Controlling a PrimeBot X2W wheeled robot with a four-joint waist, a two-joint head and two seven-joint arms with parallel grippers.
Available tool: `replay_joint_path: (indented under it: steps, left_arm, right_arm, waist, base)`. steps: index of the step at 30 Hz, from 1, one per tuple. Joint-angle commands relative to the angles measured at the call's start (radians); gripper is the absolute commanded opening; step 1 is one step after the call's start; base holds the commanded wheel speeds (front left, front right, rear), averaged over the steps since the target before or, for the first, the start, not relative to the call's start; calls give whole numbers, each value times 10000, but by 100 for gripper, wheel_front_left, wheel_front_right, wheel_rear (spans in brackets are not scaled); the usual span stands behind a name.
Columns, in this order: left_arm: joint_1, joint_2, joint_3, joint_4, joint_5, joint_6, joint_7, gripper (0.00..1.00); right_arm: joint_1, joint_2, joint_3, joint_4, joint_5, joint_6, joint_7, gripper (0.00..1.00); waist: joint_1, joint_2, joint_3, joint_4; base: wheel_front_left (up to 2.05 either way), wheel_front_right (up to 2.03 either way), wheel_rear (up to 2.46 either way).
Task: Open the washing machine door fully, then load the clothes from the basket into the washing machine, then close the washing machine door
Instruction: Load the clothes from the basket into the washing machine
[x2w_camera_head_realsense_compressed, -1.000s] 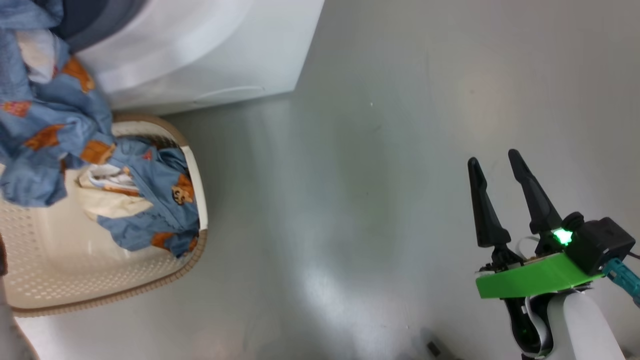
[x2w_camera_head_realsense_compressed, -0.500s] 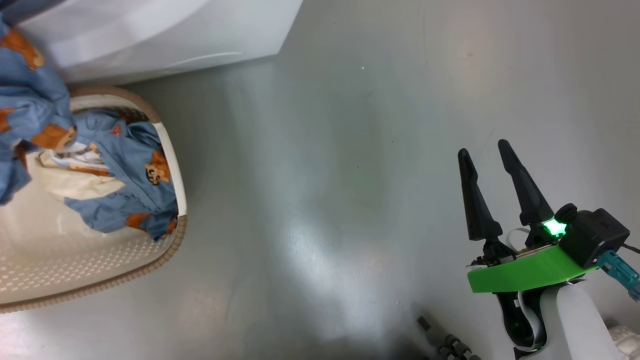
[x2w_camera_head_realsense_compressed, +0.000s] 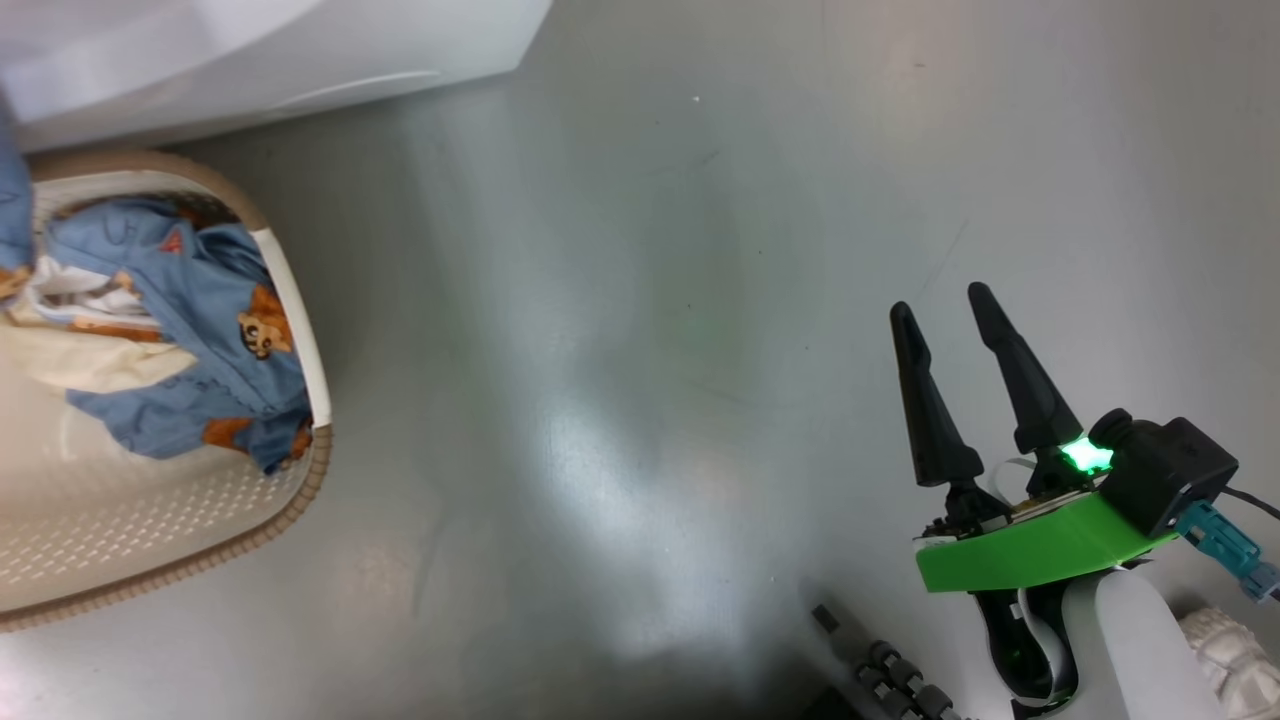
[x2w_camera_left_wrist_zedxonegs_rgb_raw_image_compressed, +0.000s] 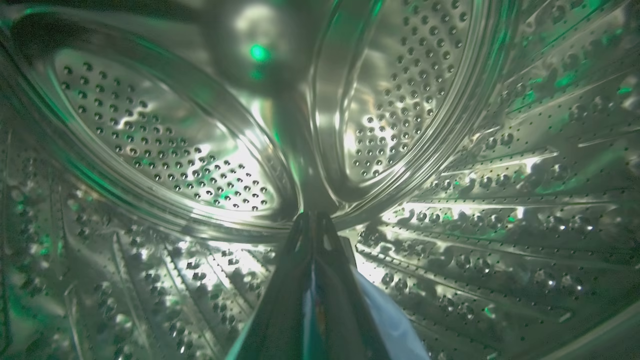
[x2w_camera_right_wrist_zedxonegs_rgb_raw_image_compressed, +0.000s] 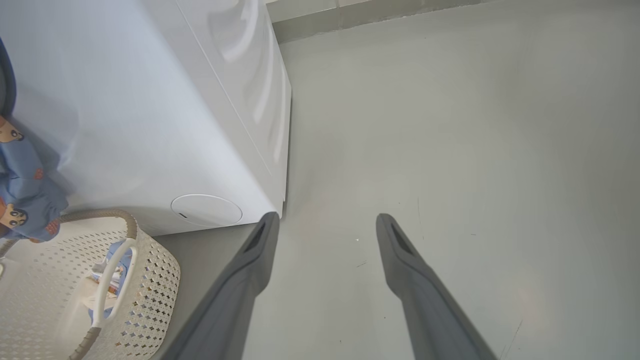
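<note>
In the perforated cream basket (x2w_camera_head_realsense_compressed: 296, 330): bundled blue cartoon-print clothes (x2w_camera_head_realsense_compressed: 190, 330) with cream lining. Inside the steel drum (x2w_camera_left_wrist_zedxonegs_rgb_raw_image_compressed: 150, 150): left gripper (x2w_camera_left_wrist_zedxonegs_rgb_raw_image_compressed: 312, 217) clenched on pale blue cloth (x2w_camera_left_wrist_zedxonegs_rgb_raw_image_compressed: 395, 325). Over glossy grey floor (x2w_camera_head_realsense_compressed: 640, 350): right gripper (x2w_camera_head_realsense_compressed: 940, 300), spread wide, grasping nothing. Basket just before the white washing machine (x2w_camera_right_wrist_zedxonegs_rgb_raw_image_compressed: 150, 125).

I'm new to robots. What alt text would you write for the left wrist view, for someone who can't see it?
The left gripper, its two dark fingers pressed together on a fold of the pale blue clothes, reaches deep inside the washing machine. Shiny perforated steel curves all around it, with a green light reflected near the top.
</note>
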Motion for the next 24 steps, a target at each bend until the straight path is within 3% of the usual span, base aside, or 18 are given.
replay_joint_path:
  steps: [1,9,15,16,17,18,24]
  left_arm:
    - [-204,509,13,-395,180,44,-83,0]
    - [61,558,38,-2867,574,54,-147,0]
    - [618,501,240,-2418,432,48,-149,0]
    - [604,472,265,-2286,367,44,-149,16]
    - [623,450,246,-2081,317,37,-149,66]
    - [651,386,248,-1748,188,28,-121,100]
    - [427,330,64,-494,-65,2,192,100]
  right_arm:
    - [185,-39,265,-203,104,27,-118,100]
    - [82,-39,335,-157,249,27,-118,100]
    - [29,-39,418,8,308,27,-118,100]
    - [20,-39,419,27,313,27,-118,100]
    - [12,-39,414,44,311,27,-118,100]
    - [17,-39,413,71,305,27,-118,100]
    - [16,-39,436,209,299,27,-118,100]
  waist:
    - [0,0,92,-89]
    - [0,0,294,-183]
    - [0,0,206,-141]
    - [0,0,208,-128]
    - [0,0,196,-108]
    - [0,0,166,-80]
    - [0,0,54,23]
  base:
    - [0,0,0]
    - [0,0,0]
    - [0,0,0]
    - [0,0,0]
    - [0,0,0]
    - [0,0,0]
    - [0,0,0]
